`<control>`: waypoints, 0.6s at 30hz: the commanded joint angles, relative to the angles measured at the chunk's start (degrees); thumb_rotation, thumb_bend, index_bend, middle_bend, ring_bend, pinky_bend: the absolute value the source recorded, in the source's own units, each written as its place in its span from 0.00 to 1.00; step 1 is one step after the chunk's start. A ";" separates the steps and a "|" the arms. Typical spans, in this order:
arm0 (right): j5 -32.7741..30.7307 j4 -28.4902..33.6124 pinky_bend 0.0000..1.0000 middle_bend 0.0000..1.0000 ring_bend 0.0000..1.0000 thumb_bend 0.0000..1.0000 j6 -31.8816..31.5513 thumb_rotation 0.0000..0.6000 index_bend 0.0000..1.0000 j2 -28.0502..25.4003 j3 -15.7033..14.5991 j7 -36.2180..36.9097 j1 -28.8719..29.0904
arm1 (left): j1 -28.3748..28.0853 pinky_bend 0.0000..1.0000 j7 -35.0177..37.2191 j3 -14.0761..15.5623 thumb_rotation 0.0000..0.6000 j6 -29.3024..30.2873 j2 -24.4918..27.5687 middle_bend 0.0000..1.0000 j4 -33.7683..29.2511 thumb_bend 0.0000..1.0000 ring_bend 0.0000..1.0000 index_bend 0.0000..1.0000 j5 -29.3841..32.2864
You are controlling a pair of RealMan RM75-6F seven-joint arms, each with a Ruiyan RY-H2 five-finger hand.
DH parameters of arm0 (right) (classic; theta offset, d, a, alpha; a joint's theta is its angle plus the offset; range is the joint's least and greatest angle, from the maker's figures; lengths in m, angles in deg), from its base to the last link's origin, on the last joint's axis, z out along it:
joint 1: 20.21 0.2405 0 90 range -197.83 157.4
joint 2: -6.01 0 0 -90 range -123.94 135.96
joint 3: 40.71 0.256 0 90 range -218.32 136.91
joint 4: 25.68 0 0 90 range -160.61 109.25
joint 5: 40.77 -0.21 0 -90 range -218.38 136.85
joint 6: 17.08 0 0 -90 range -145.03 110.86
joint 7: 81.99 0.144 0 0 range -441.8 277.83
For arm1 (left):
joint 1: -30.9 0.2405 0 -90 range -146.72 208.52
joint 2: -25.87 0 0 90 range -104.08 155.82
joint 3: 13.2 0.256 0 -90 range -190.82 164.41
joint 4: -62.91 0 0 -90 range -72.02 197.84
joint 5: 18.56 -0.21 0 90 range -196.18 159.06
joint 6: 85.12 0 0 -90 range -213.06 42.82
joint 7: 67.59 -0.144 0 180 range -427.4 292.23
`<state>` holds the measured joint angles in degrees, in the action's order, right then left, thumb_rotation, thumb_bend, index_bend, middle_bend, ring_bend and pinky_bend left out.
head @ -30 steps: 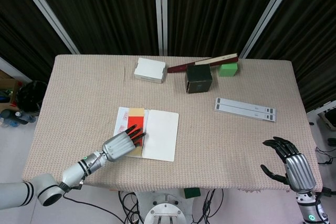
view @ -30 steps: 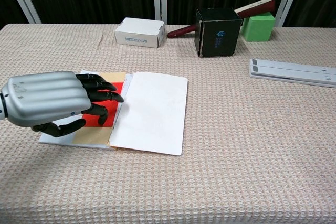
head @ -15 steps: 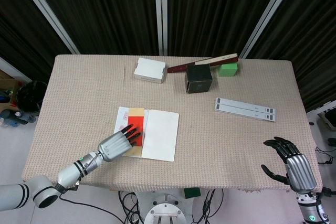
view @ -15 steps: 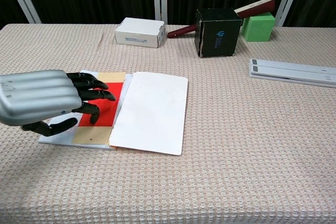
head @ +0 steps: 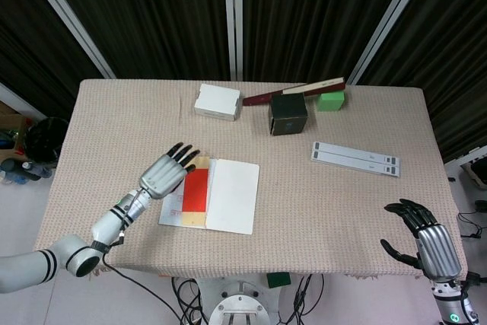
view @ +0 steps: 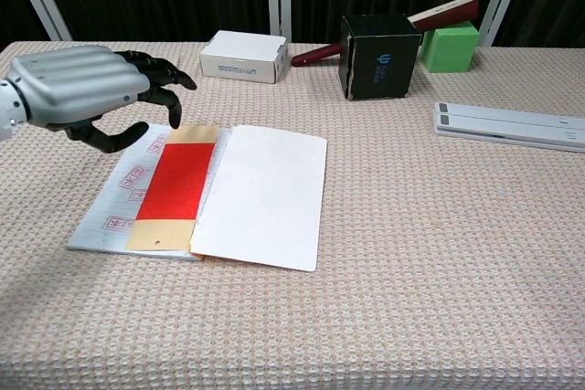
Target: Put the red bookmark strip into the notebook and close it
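Bookmark (view: 175,186): lying flat on the notebook's left page, just beside the fold, so the cover can be shutting over it.
Notebook (view: 265,196): lying open near the table's (view: 439,253) front edge, left of middle, not yet closed.
Left hand (view: 84,93): hovering over the notebook's far left corner, fingers loosely spread, holding nothing, likely clearing room for closing.
Right hand (head: 426,243): idling off the front right corner, fingers apart, empty.
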<state>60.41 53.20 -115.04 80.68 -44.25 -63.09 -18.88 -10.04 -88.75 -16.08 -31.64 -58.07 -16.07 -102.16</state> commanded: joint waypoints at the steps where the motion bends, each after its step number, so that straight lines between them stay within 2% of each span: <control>1: -0.16 -0.16 0.23 0.27 0.17 0.18 0.09 1.00 0.29 0.12 0.04 0.22 -0.02 | -0.67 0.10 -0.50 -1.28 1.00 -2.39 -2.04 0.07 3.13 0.58 0.03 0.33 3.43; 6: -0.08 -0.27 0.23 0.27 0.17 0.18 0.35 1.00 0.29 0.24 0.14 0.18 0.20 | -0.93 0.10 -1.13 -1.84 1.00 -3.55 -3.82 0.07 5.91 0.58 0.03 0.32 6.30; 18: -0.48 -0.42 0.23 0.27 0.17 0.18 0.60 1.00 0.29 0.17 0.21 0.46 0.16 | -1.82 0.10 -2.72 -1.70 1.00 -4.73 -5.77 0.07 9.49 0.58 0.03 0.32 8.45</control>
<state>59.94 52.78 -114.44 80.84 -44.04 -62.64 -18.72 -11.77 -91.28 -17.85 -36.22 -63.68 -6.82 -93.90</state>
